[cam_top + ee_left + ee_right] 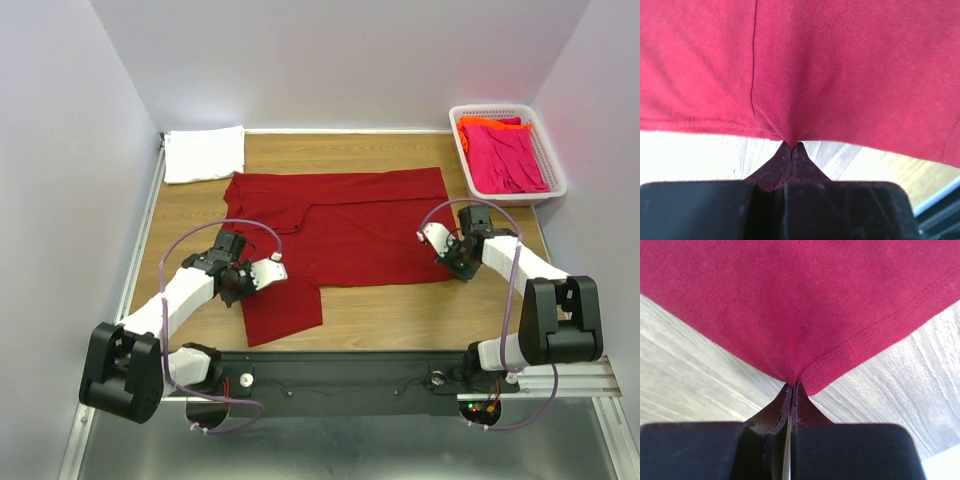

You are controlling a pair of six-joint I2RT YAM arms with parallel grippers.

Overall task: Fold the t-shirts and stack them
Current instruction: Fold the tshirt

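— Left gripper point(791, 147)?
— Clamped fully shut on the dark red t-shirt point(340, 225), right at a hemmed edge beside a seam. Cloth drawn up into a small peak at the tips.
— Right gripper point(792, 387)?
— Same: closed tight, pinching a stitched corner of that shirt at its near right.
— And the shirt itself?
— Spread flat across the middle of the table point(400, 320), with one flap reaching toward the near edge on the left.
— Anything crowding it?
— At the far left corner, a folded white t-shirt point(204, 153), close to the red cloth's far left corner. At the far right corner, a white lattice basket point(520, 198) holding a pink t-shirt point(505, 160) on top of an orange t-shirt point(478, 124). Near the red shirt's far right corner, but apart from it.
— Room to move?
— Bare wood along the near edge, right of the flap and between the two arms. Also a bare strip down the left side. Pale walls point(330, 60) closing in at the left, far and right edges of the table.
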